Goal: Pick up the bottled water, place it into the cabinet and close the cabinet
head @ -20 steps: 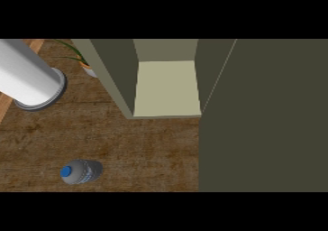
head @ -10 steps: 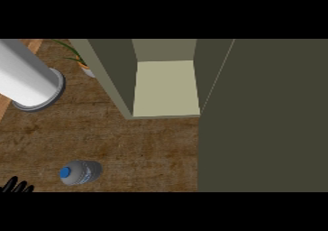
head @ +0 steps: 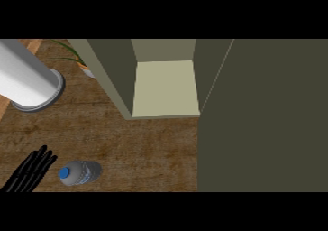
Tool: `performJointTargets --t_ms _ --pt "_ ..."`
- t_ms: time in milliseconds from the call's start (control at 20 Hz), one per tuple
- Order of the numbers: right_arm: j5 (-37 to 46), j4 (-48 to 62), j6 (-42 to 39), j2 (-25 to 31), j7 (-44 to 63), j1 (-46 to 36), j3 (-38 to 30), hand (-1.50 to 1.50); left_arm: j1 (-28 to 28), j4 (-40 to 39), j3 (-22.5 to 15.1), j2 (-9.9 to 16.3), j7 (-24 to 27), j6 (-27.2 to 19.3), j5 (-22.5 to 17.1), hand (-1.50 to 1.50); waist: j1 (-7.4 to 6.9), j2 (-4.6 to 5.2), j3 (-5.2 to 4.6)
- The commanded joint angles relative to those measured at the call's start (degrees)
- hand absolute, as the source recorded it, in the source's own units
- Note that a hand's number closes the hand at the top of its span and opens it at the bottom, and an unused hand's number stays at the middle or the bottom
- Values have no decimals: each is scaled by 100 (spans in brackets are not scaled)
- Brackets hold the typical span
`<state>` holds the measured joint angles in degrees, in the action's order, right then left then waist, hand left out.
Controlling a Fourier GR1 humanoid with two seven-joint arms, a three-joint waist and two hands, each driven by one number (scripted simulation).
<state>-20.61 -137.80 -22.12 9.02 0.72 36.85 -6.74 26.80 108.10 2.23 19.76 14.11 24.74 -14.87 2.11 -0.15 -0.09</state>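
Observation:
The water bottle [head: 80, 173] stands upright on the wooden counter [head: 147, 144] near the lower left, seen from above with its blue cap toward me. My left hand [head: 30, 172] shows at the lower left edge, fingers straight and open, just left of the bottle; whether it touches the bottle I cannot tell. The cabinet [head: 113, 76] stands open at the back, its pale shelf [head: 165, 88] bare. My right hand is out of view.
The open cabinet door [head: 266, 113] is a large dark olive panel that fills the right side. A white cylinder [head: 24, 76] stands at the back left, with plant leaves [head: 75, 56] behind it. The counter's left edge runs close to the cylinder.
My left hand has risen from the lower left corner to beside the bottle. The bottle and cabinet have not moved.

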Motion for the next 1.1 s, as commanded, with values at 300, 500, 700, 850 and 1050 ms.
performJointTargets --t_ms 300,500,700,850,1050 --pt "-1207 -1009 1 52 338 405 -244 -150 -1410 -1463 -160 -346 -133 -388 639 -150 -43 18 0" --pt "-1384 -1211 -255 88 169 914 -332 -150 -1358 -2164 -51 -274 334 -257 866 -150 -2 -7 -2" --pt "-1061 -1248 -37 -69 235 835 19 -150 -1705 -3059 -154 -505 888 -387 1255 -150 -51 15 -9" --pt "-1271 -1208 -234 80 -40 1000 -280 -150 -2123 -3691 -25 -484 934 -488 1346 -150 12 16 -10" --pt "-1517 -1214 -399 146 -208 1297 -383 -150 -2041 -4280 123 -504 1592 -386 1323 -150 -13 4 -11"
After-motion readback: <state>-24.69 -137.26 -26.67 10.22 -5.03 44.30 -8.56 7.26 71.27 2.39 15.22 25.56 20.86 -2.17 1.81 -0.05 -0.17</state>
